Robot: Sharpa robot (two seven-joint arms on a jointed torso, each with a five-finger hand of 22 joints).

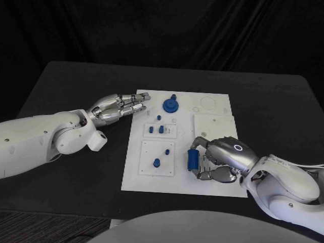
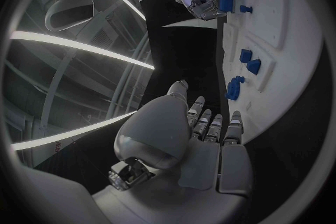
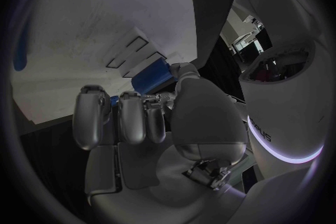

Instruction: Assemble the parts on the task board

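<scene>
Task board (image 1: 206, 185): white plate in the middle of the black table (image 1: 67, 86), carrying several raised white panels and small blue parts.

Nearest item: right hand (image 1: 219, 159), over the near right portion of the board, fingers curled around a blue cylinder (image 1: 193, 161). The cylinder is held roughly along the board's length; the right wrist view shows the same blue piece (image 3: 150, 77) just ahead of the fingers (image 3: 91, 115), above the white surface. Hand state: clamped on the cylinder.

Next, near-left panel: a small blue peg (image 1: 156, 162) and a smaller blue stud (image 1: 166, 151), both apart from the right hand.

Middle panel: two small blue blocks (image 1: 162, 129) side by side, with a tiny blue stud (image 1: 159, 117) just beyond.

Far end: a blue gear (image 1: 170, 105) on the board, with a short stub on top.

Left hand (image 1: 118, 107): at the far left edge of the board, near the gear but apart from it, fingers extended side by side and holding nothing.

Step in hand, as judged: placing the cylinder into its seat. Which seat cannot be told. Handling advice: keep the grip firm and the cylinder's axis true to the receiving hole or cradle, lower slowly, and avoid brushing the peg alongside. The left hand could steady the board's edge if the plate tends to slide.
</scene>
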